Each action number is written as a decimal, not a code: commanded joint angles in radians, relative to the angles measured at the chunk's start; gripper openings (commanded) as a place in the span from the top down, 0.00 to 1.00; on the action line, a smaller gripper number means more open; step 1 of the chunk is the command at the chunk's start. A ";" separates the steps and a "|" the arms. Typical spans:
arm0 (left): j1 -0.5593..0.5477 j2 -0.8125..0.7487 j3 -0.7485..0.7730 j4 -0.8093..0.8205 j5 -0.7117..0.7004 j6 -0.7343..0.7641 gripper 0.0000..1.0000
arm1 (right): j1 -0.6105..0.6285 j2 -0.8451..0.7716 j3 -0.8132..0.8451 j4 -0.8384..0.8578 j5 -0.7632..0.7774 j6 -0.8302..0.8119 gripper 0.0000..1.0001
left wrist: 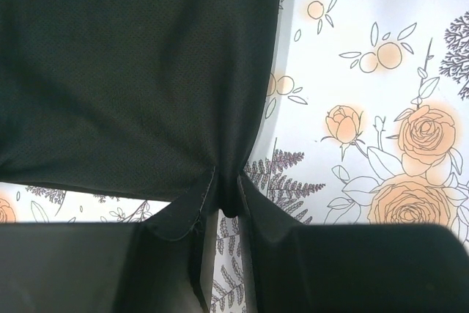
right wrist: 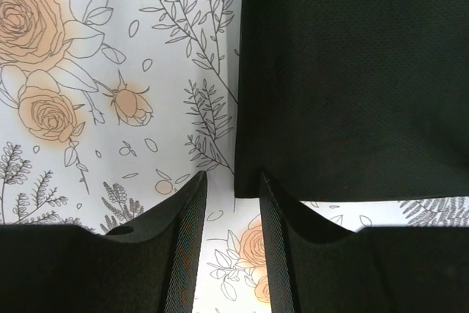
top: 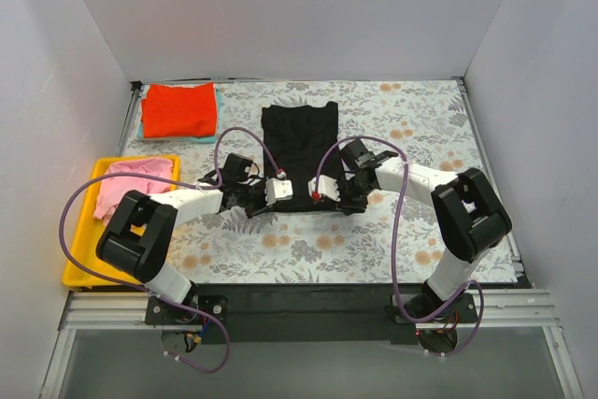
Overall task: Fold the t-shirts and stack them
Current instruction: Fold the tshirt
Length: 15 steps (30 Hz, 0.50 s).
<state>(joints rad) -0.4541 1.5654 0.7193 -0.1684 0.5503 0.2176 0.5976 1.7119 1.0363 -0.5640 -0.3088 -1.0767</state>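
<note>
The black t-shirt (top: 299,149) lies folded into a long strip in the middle of the floral cloth. My left gripper (top: 278,192) is at its near left corner. In the left wrist view the gripper (left wrist: 229,194) is shut on a pinch of the black shirt's (left wrist: 132,71) hem. My right gripper (top: 325,193) is at the near right corner. In the right wrist view it (right wrist: 233,179) is open with a narrow gap, and the black shirt's (right wrist: 352,71) corner lies at its fingertips. The red-orange t-shirt (top: 179,109) lies folded on the teal one (top: 218,117) at the back left. The pink t-shirt (top: 135,182) lies in the tray.
The yellow tray (top: 79,263) stands at the left edge of the table. The grey-and-orange floral table cloth (top: 411,128) covers the table. White walls close in the back and both sides.
</note>
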 commanded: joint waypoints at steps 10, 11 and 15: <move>-0.003 -0.039 0.109 -0.153 0.026 -0.041 1.00 | 0.002 -0.061 0.077 -0.032 0.048 0.027 0.99; -0.003 -0.048 0.142 -0.176 0.039 -0.031 1.00 | 0.001 -0.075 0.106 -0.048 0.045 0.034 0.99; -0.003 -0.126 0.201 -0.291 0.069 0.005 1.00 | 0.002 -0.159 0.154 -0.109 0.024 0.049 0.99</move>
<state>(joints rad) -0.4538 1.5364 0.8558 -0.3515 0.5659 0.1936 0.5980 1.6524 1.1118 -0.6102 -0.2615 -1.0489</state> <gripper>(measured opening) 0.029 0.021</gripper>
